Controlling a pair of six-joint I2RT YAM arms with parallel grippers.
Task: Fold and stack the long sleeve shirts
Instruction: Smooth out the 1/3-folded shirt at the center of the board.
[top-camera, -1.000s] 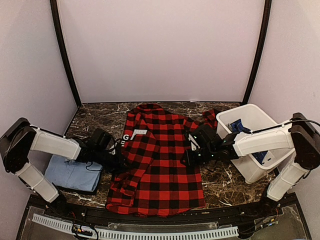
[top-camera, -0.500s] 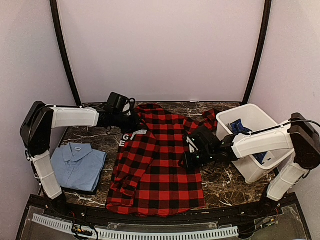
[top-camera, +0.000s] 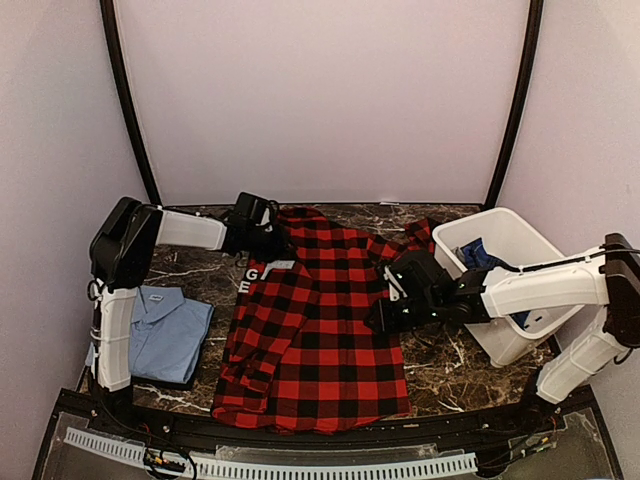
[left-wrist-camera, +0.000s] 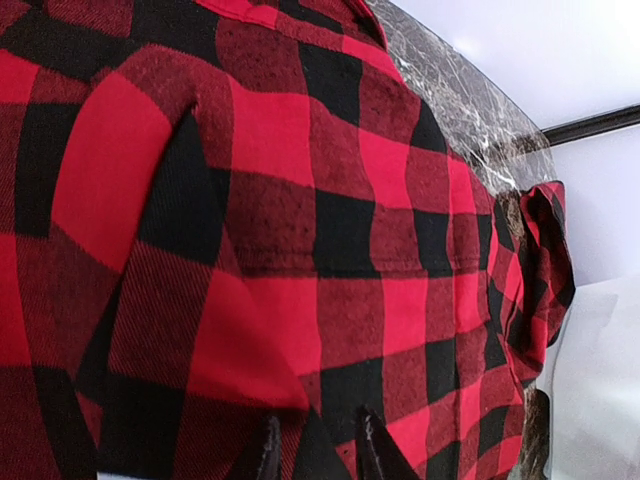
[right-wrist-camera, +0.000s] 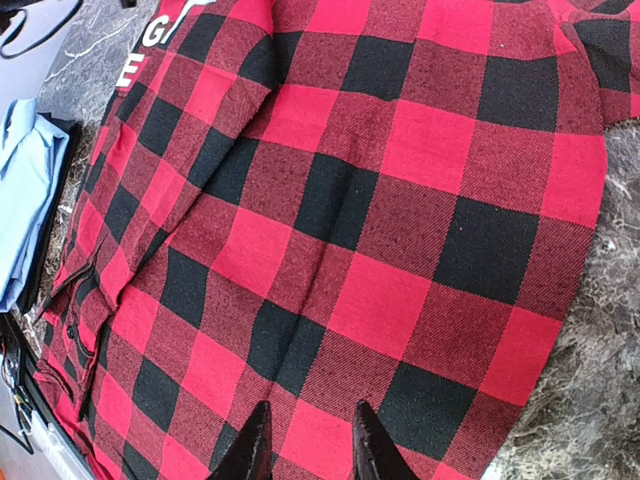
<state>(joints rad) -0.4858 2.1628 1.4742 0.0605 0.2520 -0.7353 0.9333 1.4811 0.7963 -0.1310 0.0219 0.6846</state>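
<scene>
Flannel shirt (top-camera: 320, 330), red and black checks, lies spread out flat in the middle of the marble tabletop (top-camera: 450, 370). Its collar points to the far side. One sleeve (top-camera: 420, 236) is bunched up at the far right, just beside the white bin (top-camera: 500, 350). A dark blue shirt (top-camera: 478, 252) sits in that bin. A light blue shirt (top-camera: 160, 335) lies folded at the left, apart from the flannel.

The left claw (top-camera: 268, 232) is low over the far left shoulder, near the collar. The right claw (top-camera: 382, 318) is low over the shirt's right edge. On both, the fingers are a little way apart, and I do not see either one pinching cloth.

I think this shirt is soft and floppy. It looks thick, and it will not break. It is big, so it will sag and slide if only one spot is lifted. A flat middle part is hard to pinch. Good places to take hold are the edges: a shoulder seam, a side edge, the bottom corners, or the cuff of the bunched sleeve. Two claws lifting two spots on one side should turn that side over neatly.
</scene>
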